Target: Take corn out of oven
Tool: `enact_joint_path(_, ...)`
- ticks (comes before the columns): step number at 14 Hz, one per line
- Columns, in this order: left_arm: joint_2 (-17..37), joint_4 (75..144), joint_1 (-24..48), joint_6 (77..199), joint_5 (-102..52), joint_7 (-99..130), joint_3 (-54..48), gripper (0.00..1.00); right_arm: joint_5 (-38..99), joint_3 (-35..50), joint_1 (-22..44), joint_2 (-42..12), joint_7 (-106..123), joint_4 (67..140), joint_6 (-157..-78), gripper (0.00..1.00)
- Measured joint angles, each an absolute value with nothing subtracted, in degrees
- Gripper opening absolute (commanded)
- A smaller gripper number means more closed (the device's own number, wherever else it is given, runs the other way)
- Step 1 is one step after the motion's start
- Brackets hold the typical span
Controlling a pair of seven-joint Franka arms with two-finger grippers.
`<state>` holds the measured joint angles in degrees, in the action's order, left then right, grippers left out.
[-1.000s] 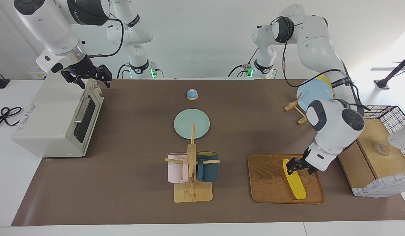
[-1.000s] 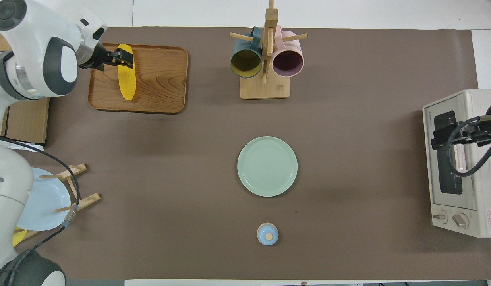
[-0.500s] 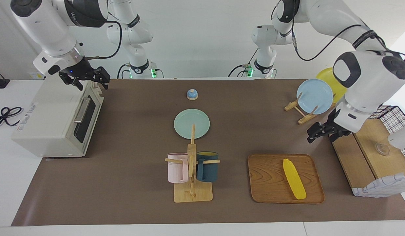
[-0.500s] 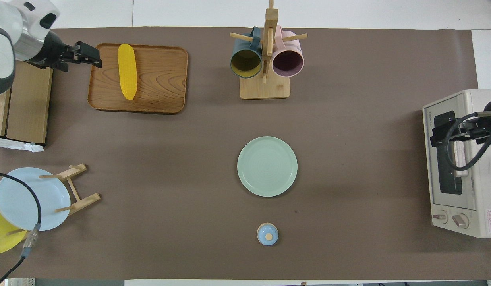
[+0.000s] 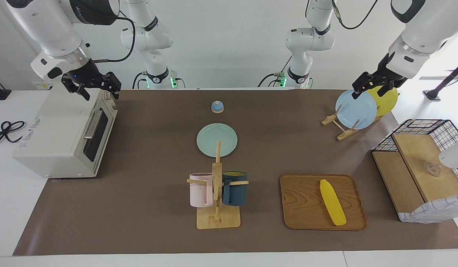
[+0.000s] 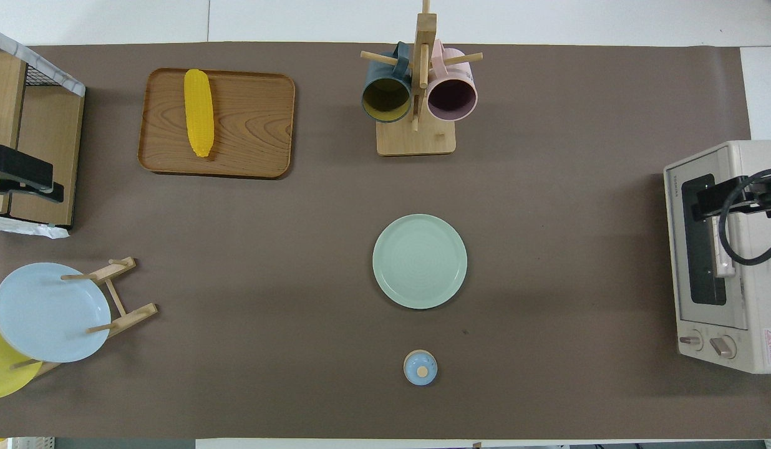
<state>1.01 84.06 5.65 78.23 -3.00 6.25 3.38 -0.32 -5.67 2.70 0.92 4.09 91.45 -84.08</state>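
1. At the right arm's end of the table sits the boxy cream-white toaster oven (image 5: 55,129), dark glass door closed. The right gripper (image 5: 92,87) hovers over its top front edge, fingers spread and empty. A careless drop here could clip the door or shove the oven.
2. On to the bright yellow corn cob (image 5: 332,203), lying on the rounded wooden tray (image 5: 303,207), well apart from the oven, so the job looks done. It's round, though, so a bump to the tray could roll it off.
3. The left gripper (image 5: 375,87) hangs high by the wooden shelf, clear of the pale blue round plate (image 5: 357,109) in its wooden rack (image 5: 338,128), fingers apart and carrying nothing. Swing across low and that plate could topple.
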Motion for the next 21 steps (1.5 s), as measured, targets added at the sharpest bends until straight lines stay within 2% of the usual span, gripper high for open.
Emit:
enact_joint_path(2,-2.7,90.0,5.6,80.9,-3.0,6.5,2.9,1.0,-0.3,-5.7,2.7,1.0,4.1,91.4,-84.1,1.0)
enact_joint_path(5,-3.6,93.4,5.5,88.4,-3.0,6.5,2.5,1.0,-0.3,-5.7,2.7,1.1,4.1,91.4,-84.0,1.0)
enact_joint_path(12,-1.2,93.9,5.5,91.0,-0.6,5.3,1.5,1.0,-0.3,-5.7,2.7,1.1,4.1,91.4,-83.9,1.0)
enact_joint_path(21,-1.1,93.9,5.5,92.6,-0.4,4.6,1.1,1.0,-0.3,-5.7,2.7,1.1,4.1,91.4,-83.9,1.0)
